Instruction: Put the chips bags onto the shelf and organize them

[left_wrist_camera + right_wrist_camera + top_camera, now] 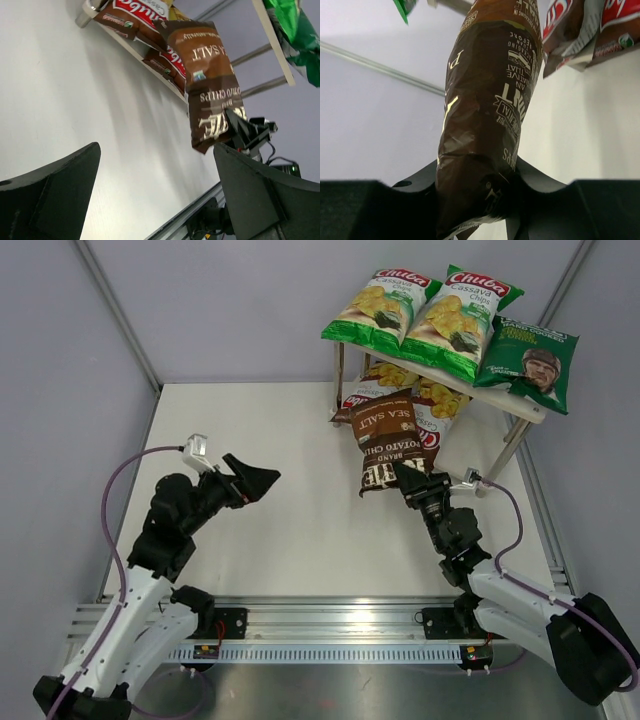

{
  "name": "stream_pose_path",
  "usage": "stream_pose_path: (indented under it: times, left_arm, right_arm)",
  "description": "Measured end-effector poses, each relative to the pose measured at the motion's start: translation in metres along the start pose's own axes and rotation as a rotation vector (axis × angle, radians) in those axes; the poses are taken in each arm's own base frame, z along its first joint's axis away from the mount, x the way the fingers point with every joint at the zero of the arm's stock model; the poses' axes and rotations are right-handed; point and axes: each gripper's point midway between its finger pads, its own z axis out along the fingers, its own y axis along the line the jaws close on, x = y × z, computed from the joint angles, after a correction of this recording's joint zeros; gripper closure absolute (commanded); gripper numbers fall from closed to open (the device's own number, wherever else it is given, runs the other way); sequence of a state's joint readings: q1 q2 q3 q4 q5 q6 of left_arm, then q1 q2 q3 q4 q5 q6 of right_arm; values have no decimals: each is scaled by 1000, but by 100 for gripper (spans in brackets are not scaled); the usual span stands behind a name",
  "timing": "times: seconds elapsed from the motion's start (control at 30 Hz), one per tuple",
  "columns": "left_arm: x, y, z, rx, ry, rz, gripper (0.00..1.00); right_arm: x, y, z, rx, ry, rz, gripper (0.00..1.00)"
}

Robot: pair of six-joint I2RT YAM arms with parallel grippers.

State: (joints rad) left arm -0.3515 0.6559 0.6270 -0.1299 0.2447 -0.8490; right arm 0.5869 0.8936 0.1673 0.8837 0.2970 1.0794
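Pointing toward shelf [508, 445], right tool [405, 477] pinches Kettle bag [395, 445]; left tool [262, 480] agape.

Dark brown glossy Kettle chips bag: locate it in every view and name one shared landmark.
Top external: dark brown glossy Kettle bag right of centre.
Left wrist: bag upper centre-right, print upside down.
Right wrist: bag centre, between the black fingers.
Landmark: brown-red Chuba bags on the cream-white shelf, lower board.
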Motion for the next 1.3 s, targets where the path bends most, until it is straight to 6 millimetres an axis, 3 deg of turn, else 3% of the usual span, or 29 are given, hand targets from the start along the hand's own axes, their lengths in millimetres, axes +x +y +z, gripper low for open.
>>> stream_pose_path:
  times: [0.23,0.4,0.57,0.77,0.93,1.17,1.3]
  left_arm:
    - [2,-26,-38,48,94,228,1]
    - [15,-35,-72,111,162,405,1]
    - [34,-37,-92,198,186,493,1]
    - [45,-32,-94,213,212,515,1]
    - [52,-29,-93,217,237,513,1]
    - [52,-32,-97,235,232,519,1]
    - [53,-35,-99,248,227,525,1]
  right_arm:
    - [-51,-4,22,16,-177,58,90]
    - [-78,-14,25,48,-292,64,90]
    - [-108,-17,24,51,-413,74,90]
    - [-148,-30,19,77,-536,80,90]
    - [-169,-46,16,109,-588,86,91]
    - [-185,-65,13,150,-632,112,91]
    - [-184,-75,11,170,-639,120,91]
